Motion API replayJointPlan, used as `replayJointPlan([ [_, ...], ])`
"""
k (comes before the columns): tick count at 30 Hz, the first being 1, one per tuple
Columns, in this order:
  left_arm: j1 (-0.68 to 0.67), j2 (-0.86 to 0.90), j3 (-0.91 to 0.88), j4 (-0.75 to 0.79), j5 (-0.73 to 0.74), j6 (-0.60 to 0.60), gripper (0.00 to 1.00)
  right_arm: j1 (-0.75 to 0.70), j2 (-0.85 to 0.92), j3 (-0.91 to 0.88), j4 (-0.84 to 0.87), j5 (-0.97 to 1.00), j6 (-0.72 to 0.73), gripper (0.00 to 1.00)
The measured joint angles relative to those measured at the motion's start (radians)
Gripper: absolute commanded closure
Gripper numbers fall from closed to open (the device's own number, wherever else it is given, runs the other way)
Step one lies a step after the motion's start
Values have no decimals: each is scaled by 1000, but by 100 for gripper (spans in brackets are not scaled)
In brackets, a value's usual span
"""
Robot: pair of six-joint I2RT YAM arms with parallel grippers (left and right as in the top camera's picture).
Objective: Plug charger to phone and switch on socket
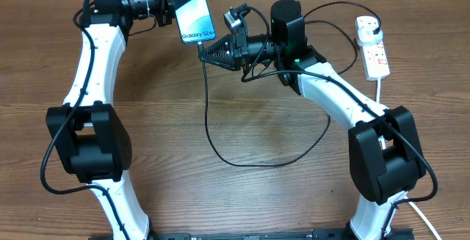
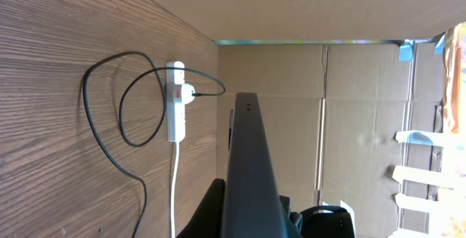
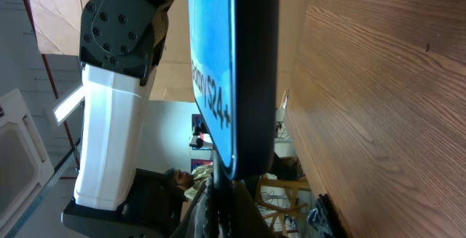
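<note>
The phone [image 1: 192,6] is held up off the table at the back, screen lit pale blue with "Galaxy S24+" on it. My left gripper [image 1: 175,4] is shut on its upper part; in the left wrist view the phone [image 2: 247,158] shows edge-on as a dark slab. My right gripper [image 1: 208,51] is shut on the charger's connector tip, right at the phone's bottom edge [image 3: 231,171]. The charger cable [image 1: 220,148] loops over the table and runs to a plug on the white socket [image 1: 374,49] at the far right. I cannot tell whether the tip is seated.
The socket's thick white cord [image 1: 378,89] runs toward the right arm's base [image 1: 385,159]. The left arm's base [image 1: 88,141] stands at front left. Cardboard walls [image 2: 349,85] stand along part of the table.
</note>
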Motion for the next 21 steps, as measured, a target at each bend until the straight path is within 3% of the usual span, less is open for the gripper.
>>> replayJointPlan([
  [21, 0, 0, 0, 0, 9, -5, 95, 0, 0, -9, 58, 4, 61, 96],
])
